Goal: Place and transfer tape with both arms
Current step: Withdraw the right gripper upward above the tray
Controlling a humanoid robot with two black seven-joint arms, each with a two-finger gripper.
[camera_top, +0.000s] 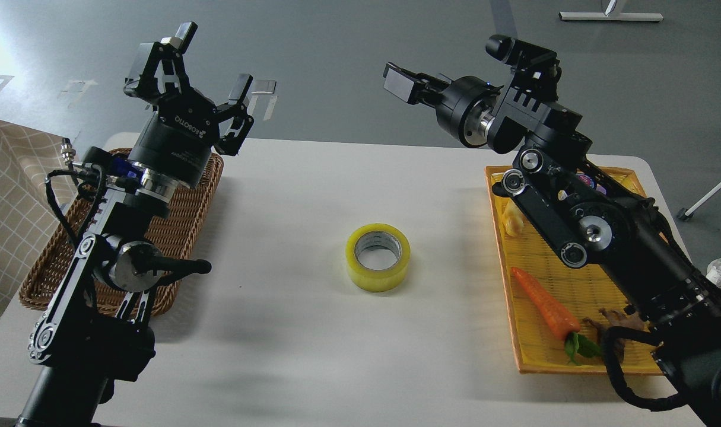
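Observation:
The tape (378, 257), a yellowish roll with a grey-white core, lies flat on the white table (313, 356) near its middle, with nothing touching it. My right gripper (405, 82) is raised high above the table's far edge, up and right of the tape; its fingers look parted and it holds nothing. My left gripper (203, 68) is raised at the far left above the brown basket, fingers spread wide open and empty, well left of the tape.
A brown wicker basket (188, 196) sits at the left under my left arm. A yellow basket (532, 356) at the right holds a toy carrot (544, 305) and a partly hidden croissant toy (513, 223). A checked cloth (10, 190) lies at the far left.

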